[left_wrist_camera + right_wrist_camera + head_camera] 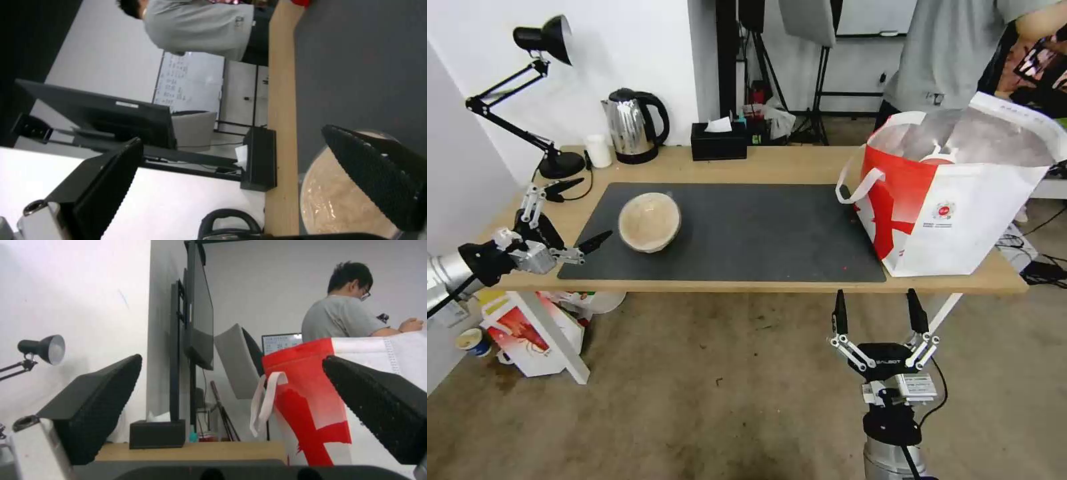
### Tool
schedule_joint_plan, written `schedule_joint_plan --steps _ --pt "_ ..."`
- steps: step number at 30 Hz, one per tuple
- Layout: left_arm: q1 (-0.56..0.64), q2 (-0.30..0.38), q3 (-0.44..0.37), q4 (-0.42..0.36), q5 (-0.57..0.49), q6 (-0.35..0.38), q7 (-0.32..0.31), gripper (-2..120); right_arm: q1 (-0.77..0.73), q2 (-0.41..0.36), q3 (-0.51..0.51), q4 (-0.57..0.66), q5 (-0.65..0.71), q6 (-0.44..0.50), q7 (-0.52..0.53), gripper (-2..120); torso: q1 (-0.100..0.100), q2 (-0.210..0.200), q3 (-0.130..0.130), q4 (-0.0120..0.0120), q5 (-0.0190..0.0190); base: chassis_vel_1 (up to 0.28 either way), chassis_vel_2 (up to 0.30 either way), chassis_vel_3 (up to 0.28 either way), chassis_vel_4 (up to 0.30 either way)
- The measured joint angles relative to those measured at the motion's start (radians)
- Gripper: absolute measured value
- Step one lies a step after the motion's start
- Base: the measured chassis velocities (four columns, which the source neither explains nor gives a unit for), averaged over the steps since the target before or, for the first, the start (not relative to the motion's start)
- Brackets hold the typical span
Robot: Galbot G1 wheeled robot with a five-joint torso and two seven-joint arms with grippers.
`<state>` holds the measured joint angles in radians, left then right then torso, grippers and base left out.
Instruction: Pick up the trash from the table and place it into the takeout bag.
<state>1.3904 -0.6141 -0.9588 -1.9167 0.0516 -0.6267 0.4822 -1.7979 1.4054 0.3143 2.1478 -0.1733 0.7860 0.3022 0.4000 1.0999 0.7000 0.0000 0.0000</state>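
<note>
A tan lidded bowl (649, 222) sits on the left part of the dark grey mat (747, 233) on the table (787, 163). My left gripper (596, 207) is open at the table's left end, its fingers pointing at the bowl and just short of it. In the left wrist view the bowl (333, 206) lies close behind one fingertip (373, 170). The takeout bag (954, 213) stands open at the table's right end, with something red and white inside. My right gripper (876, 297) is held open in front of the table's front edge, above table height, facing the bag (311, 413).
A steel kettle (634, 127), a white cup (599, 151), a black tissue box (718, 141) and a desk lamp (540, 100) line the back edge. A smaller printed bag (527, 333) and a paper cup (472, 341) lie on the floor. A person (954, 53) stands behind the takeout bag.
</note>
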Motion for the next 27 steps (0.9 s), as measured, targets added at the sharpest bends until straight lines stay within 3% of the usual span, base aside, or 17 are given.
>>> schedule_joint_plan --steps 5,27 --pt "-0.031 0.041 0.014 0.016 0.016 0.002 0.011 100 0.0 0.0 0.0 0.0 0.0 0.0 0.0 100 0.0 0.0 0.0 0.0 0.0 0.0 0.0 0.0 0.0" --pt "-0.127 0.03 0.135 0.064 0.074 0.005 0.065 100 0.0 0.0 0.0 0.0 0.0 0.0 0.0 100 0.0 0.0 0.0 0.0 0.0 0.0 0.0 0.0 0.0"
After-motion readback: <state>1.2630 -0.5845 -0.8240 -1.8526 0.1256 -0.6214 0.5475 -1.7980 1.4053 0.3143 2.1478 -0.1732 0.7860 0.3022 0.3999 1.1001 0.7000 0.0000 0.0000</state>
